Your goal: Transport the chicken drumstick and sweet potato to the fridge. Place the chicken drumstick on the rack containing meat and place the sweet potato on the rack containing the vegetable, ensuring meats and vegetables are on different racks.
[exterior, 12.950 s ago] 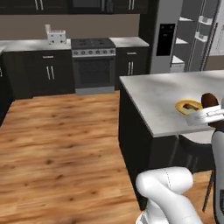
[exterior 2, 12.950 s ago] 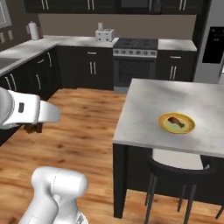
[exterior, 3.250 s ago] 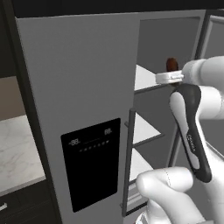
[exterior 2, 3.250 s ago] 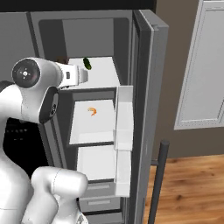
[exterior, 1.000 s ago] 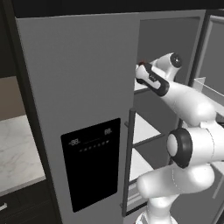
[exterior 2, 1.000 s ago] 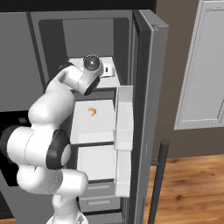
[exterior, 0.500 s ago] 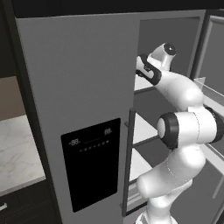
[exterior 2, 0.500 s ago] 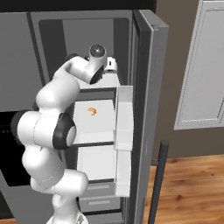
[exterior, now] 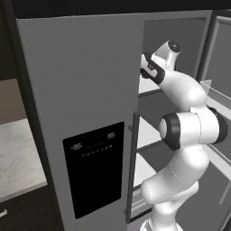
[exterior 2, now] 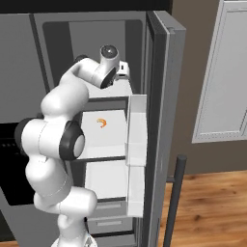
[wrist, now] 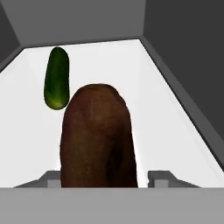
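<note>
the sweet potato [wrist: 98,138] lies on the white top shelf [wrist: 153,109] of the fridge [exterior: 85,90], its long axis running away from the hand camera toward the grey back wall, the near end between the two finger tips [wrist: 164,178]. these stand a little clear of its sides, though whether the pincer [wrist: 105,180] is spread free or yet touching the sweet potato, i cannot tell. a green cucumber [wrist: 57,77] lies farther in and to the left in the hand view, roughly parallel to it, apart from it.

the fridge is grey, with a black dispenser panel [exterior: 94,168] on its shut door and a long handle [exterior: 132,167]; the other door [exterior 2: 166,120] stands open. a pale marble tabletop [exterior: 18,153] sits to the left, wood floor [exterior 2: 212,212] to the right.

the right base view shows a small orange piece [exterior 2: 102,123] on the shelf below, and the arm [exterior 2: 72,106] reaching into the top shelf.
</note>
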